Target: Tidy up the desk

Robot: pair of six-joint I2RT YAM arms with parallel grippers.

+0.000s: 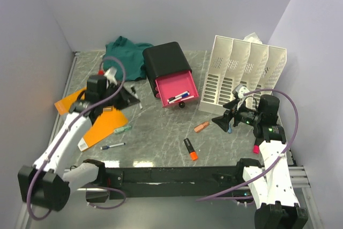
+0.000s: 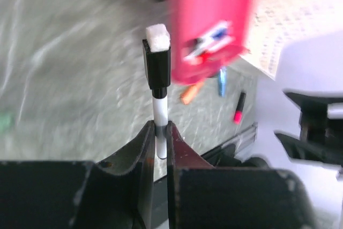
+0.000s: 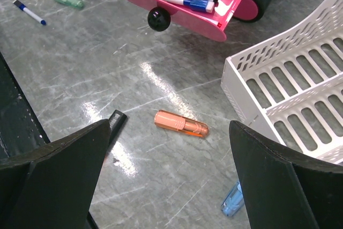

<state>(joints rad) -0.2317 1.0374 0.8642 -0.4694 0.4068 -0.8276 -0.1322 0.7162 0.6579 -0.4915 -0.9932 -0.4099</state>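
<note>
Worktop (image 1: pixel 155 132) lies cluttered beneath both tools. Left tool (image 2: pixel 159 130) is pinched tight on a marker (image 2: pixel 157 68), mid-carry I judge; next it needs lining up over the pink drawer (image 2: pixel 209 20) ahead. Right tool (image 3: pixel 170 148) gapes empty above an orange highlighter (image 3: pixel 181 124).

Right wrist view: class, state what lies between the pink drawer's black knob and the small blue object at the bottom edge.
One orange tube, lying flat on the desk; the right wrist view shows it.
</note>
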